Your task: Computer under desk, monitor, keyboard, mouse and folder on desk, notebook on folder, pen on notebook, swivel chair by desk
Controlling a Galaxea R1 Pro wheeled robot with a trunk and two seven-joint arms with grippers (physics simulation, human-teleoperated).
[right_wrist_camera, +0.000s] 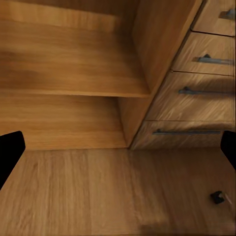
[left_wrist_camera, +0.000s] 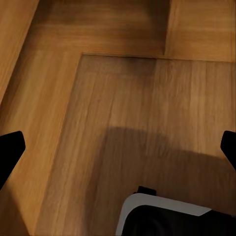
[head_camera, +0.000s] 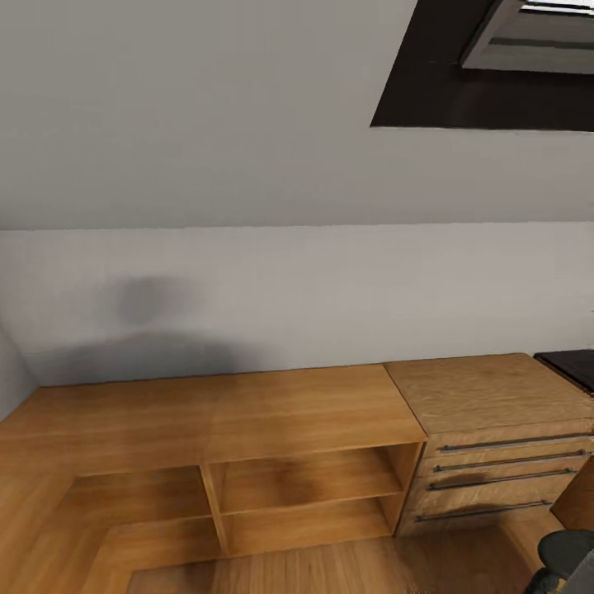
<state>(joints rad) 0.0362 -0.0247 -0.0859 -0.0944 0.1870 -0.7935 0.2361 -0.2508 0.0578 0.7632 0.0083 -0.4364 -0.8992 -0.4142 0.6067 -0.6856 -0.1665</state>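
Both grippers look spread wide with nothing between the tips: on the left wrist cam the left gripper (left_wrist_camera: 118, 147) has its dark fingertips (left_wrist_camera: 11, 147) poking in from opposite edges of the frame over bare wood plank floor (left_wrist_camera: 147, 108), with a white-rimmed black piece of the robot (left_wrist_camera: 162, 216) sitting below it. Same deal for the right gripper (right_wrist_camera: 118, 147), fingertips (right_wrist_camera: 10, 150) far apart, hovering over floor right in front of the low wooden shelf unit (right_wrist_camera: 69, 64) and the chest of drawers (right_wrist_camera: 196, 88) with its dark bar handles. There's also a tiny dark object (right_wrist_camera: 218, 197) on the floor near the chest, too small to tell what it is. From the head cam, the open shelf unit (head_camera: 214, 412) runs along the pale grey wall (head_camera: 289, 280), butted against the chest (head_camera: 487, 404). A corner of the black desk (head_camera: 569, 367) peeks in just past the chest, at the right edge. The dark-framed roof window (head_camera: 495, 82) is up top on the sloped wall.
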